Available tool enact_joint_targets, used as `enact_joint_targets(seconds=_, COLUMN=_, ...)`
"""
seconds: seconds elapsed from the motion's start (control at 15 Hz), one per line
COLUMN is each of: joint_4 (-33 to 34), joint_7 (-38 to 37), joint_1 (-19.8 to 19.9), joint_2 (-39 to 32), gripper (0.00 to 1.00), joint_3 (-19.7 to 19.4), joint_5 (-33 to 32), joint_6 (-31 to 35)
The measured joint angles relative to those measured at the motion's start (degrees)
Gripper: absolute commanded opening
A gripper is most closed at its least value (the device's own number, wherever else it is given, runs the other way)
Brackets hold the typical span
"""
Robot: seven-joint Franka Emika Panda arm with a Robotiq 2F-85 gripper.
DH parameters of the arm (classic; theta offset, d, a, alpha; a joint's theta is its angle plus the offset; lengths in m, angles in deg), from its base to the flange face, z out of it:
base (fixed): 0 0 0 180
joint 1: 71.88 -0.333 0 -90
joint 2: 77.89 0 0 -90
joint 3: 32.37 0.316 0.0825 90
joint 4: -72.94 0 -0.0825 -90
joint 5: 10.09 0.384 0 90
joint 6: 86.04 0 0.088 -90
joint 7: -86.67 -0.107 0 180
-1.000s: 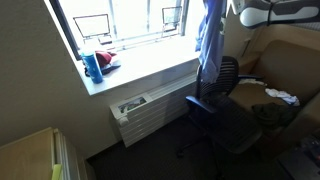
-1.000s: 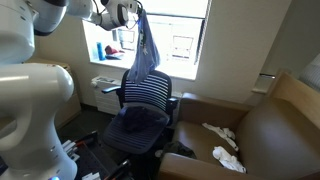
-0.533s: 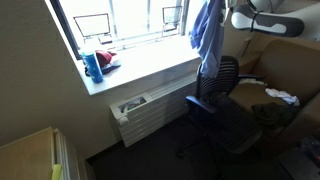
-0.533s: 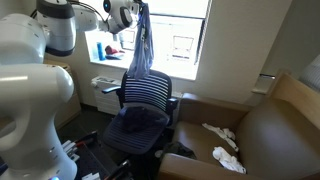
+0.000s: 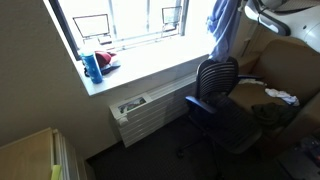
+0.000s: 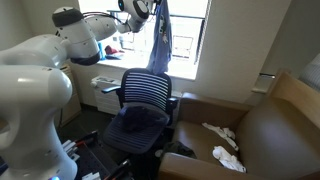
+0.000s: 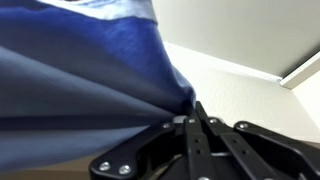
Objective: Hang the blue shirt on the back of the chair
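Shirt (image 5: 224, 30), pinched by what looks like a pressed-together end effector (image 7: 197, 112), hangs at upper right of the frame just above the chair (image 5: 215, 82) back, so an off-line drop could slide it onto the seat or floor.

Your arm (image 6: 40, 85) wears smooth, glossy white shells, fat and rounded, and they look bulkiest in the links nearest the camera in an exterior view. A dark cap (image 6: 65, 16) marks one joint high up, and the wrist end turns grey and black. In an exterior view the arm (image 5: 285, 6) shows as a white rounded link with a darker underside. In the wrist view your pincer (image 7: 196, 112) is matte black. Its angular plates are dotted with small silver screw heads (image 7: 103, 167), and its slim fingers (image 7: 205, 140) are black too.
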Motion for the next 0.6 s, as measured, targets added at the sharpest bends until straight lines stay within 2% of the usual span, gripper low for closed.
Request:
enact_joint_targets(seconds=0.27, joint_4=-0.41, joint_7=-0.11, joint_1=-0.87, joint_2=-0.41, gripper=0.0, joint_3=-0.41, joint_5=0.08, joint_6=-0.18)
enact_joint_targets(seconds=0.4, joint_4=-4.3, joint_7=-7.42, joint_1=-0.97, joint_2=-2.82, gripper=0.0, joint_3=-4.96, joint_5=-0.47, joint_6=0.01)
enact_joint_targets(seconds=0.6, joint_4=-11.87, joint_7=-21.27, joint_1=-1.35, joint_2=-2.23, gripper=0.0, joint_3=-5.71, joint_5=-10.52, joint_6=1.04)
